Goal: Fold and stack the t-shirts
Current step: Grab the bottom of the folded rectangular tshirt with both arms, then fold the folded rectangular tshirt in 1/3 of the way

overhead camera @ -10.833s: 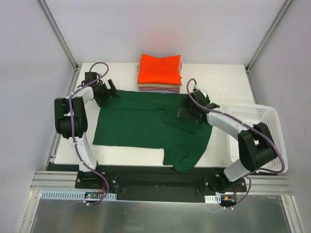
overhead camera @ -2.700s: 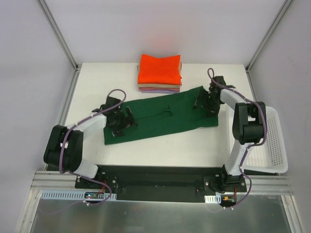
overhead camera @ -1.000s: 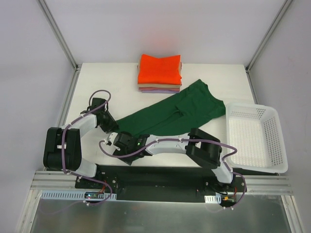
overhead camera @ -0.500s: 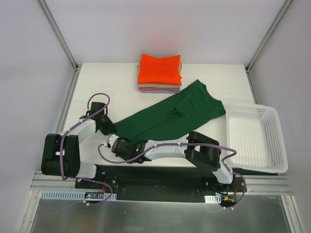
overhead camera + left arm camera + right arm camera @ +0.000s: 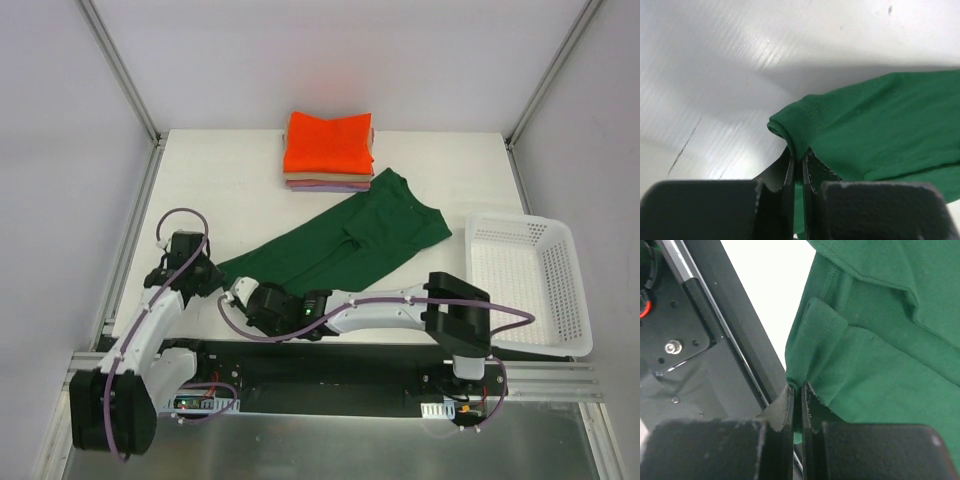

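The dark green t-shirt (image 5: pixel 345 240) lies as a folded band slanting across the tabletop (image 5: pixel 220 170), just near of the orange-topped stack (image 5: pixel 328 145); your left hand (image 5: pixel 799 159) and right hand (image 5: pixel 797 390) each pinch its near-left end — it should be light and limp, so hold hemmed corners.

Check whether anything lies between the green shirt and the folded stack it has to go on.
Nothing visible does. The green t-shirt, pinched at its near end by the left gripper and right gripper, stretches over bare table almost to the folded stack. The basket sits off right.
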Controlling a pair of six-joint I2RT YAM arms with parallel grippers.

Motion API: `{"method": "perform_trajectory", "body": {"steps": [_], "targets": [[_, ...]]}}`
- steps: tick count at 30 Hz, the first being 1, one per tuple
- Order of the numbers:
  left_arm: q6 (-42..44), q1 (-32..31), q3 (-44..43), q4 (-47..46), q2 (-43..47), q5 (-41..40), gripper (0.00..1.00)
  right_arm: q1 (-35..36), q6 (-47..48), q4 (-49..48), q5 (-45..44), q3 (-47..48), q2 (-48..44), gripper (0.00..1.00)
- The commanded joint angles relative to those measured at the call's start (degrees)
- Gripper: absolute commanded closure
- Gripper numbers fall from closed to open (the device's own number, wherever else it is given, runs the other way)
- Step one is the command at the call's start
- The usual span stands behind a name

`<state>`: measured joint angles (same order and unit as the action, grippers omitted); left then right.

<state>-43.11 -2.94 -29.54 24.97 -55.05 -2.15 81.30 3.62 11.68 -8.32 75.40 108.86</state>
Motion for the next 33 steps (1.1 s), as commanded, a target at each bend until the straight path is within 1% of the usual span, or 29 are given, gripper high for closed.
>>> {"method": "perform_trajectory", "body": {"steps": [1, 4, 6, 7, 8, 9, 12, 14, 15, 16, 22, 26, 28, 33], "targets": [[-2.1, 0.1, 1.9, 1.7, 7.7, -0.8, 1.0, 0.4, -2.7, -1.2, 0.6, -4.2, -7.7, 1.0], [-1.0, 0.1, 0.8, 0.8, 10.0, 0.6, 1.0, -0.3, -3.5, -3.0, 2.0, -6.8, -10.5, 0.99], [0.7, 0.0, -1.3, 0.0, 9.7, 2.1, 1.0, -1.4, -6.4, -3.2, 2.7, -7.9, -11.6, 1.0], [1.2, 0.0, -2.4, -0.6, 9.1, 4.6, 1.0, -2.3, -7.0, -3.3, 2.9, -8.4, -12.3, 1.0], [1.1, -0.4, -3.4, -1.1, 8.1, 5.5, 1.0, -3.1, -7.8, -3.3, 2.9, -9.1, -12.9, 1.0], [1.0, -1.3, -4.5, -1.9, 7.2, 6.4, 1.0, -4.4, -8.7, -3.4, 3.4, -9.7, -13.7, 1.0], [0.0, -6.3, -8.0, -4.1, 3.0, 4.0, 1.0, -8.2, -10.0, -4.3, 4.6, -13.1, -16.8, 1.0], [0.0, -10.4, -11.6, -5.6, -0.5, 2.5, 1.0, -10.5, -10.6, -4.4, 2.8, -15.3, -19.5, 1.0], [0.0, -11.9, -13.0, -5.8, -2.8, 0.5, 1.0, -12.0, -10.8, -4.1, 2.7, -16.4, -20.3, 1.0], [-0.2, -12.9, -15.2, -6.5, -6.0, 0.3, 1.0, -14.0, -11.3, -3.9, 2.9, -17.4, -21.5, 1.0], [-1.1, -15.2, -26.3, -8.9, -20.4, 1.8, 1.0, -24.8, -12.1, -2.0, 3.3, -22.7, -27.2, 1.0], [-0.6, -17.2, -34.0, -9.1, -29.6, 2.1, 1.0, -30.0, -12.5, -1.3, 3.4, -25.3, -29.3, 1.0], [-0.4, -17.6, -37.3, -9.1, -33.4, 3.8, 1.0, -32.5, -12.6, -0.7, 3.7, -26.1, -30.1, 1.0], [0.8, -18.9, -44.4, -9.2, -41.4, 5.4, 1.0, -37.1, -12.7, -0.4, 3.0, -27.8, -31.4, 1.0]]}}
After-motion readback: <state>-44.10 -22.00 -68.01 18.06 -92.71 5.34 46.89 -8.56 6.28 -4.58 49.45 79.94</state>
